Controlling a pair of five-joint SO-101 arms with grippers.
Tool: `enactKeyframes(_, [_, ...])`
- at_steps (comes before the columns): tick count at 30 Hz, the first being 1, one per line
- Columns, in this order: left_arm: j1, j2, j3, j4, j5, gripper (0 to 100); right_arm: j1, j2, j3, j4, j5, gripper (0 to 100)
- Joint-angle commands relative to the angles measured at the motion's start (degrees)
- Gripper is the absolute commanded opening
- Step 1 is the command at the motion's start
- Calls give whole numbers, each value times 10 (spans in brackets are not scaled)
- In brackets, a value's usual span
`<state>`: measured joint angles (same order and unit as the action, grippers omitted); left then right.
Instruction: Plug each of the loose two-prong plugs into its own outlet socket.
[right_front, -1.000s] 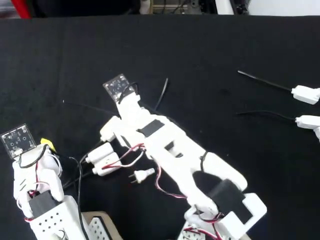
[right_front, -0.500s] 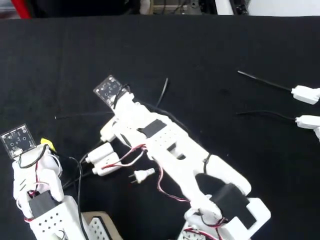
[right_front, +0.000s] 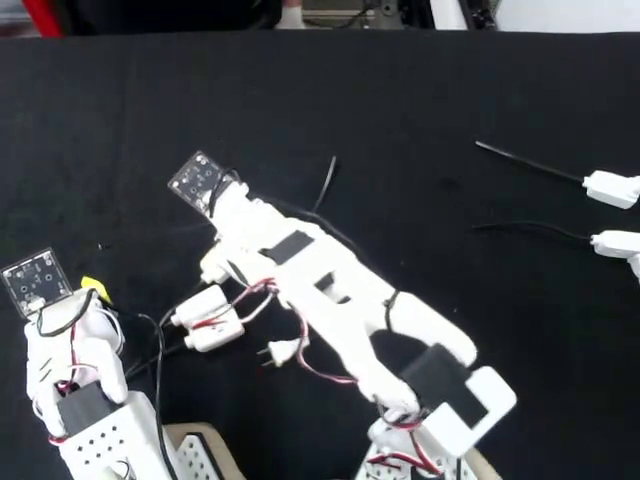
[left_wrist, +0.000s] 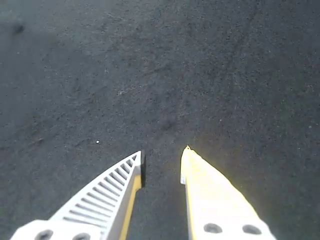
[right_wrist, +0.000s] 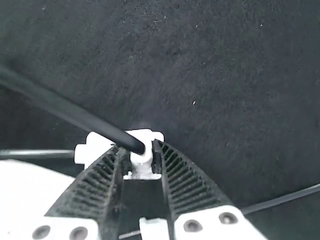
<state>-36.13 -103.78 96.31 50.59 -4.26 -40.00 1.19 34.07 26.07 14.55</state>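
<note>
My right gripper (right_wrist: 140, 150) is clenched on a white plug (right_wrist: 147, 136), whose black cord (right_wrist: 60, 107) runs off past one finger. Just beside that gripper lie two white sockets (right_front: 205, 302) and a loose plug (right_front: 285, 352) on the black worktop (right_front: 450, 100). My left gripper (left_wrist: 162, 160) hangs released, jaws apart, above bare worktop.

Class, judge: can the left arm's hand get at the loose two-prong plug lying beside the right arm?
Probably, but awkwardly: the plug lies uncovered, yet the socket block and right arm crowd it; left hand is open.
</note>
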Motion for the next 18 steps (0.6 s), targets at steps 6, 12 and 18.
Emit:
enactKeyframes(6, [0,-6,11,-12,-5,137,-5,11,-40,23,-1,11])
enactKeyframes(12, [24,-5,11,-11,-6,137,0,10,-40,55,-3,11])
enactKeyframes(18, [23,-5,11,-11,-6,137,12,10,-42,57,-15,11])
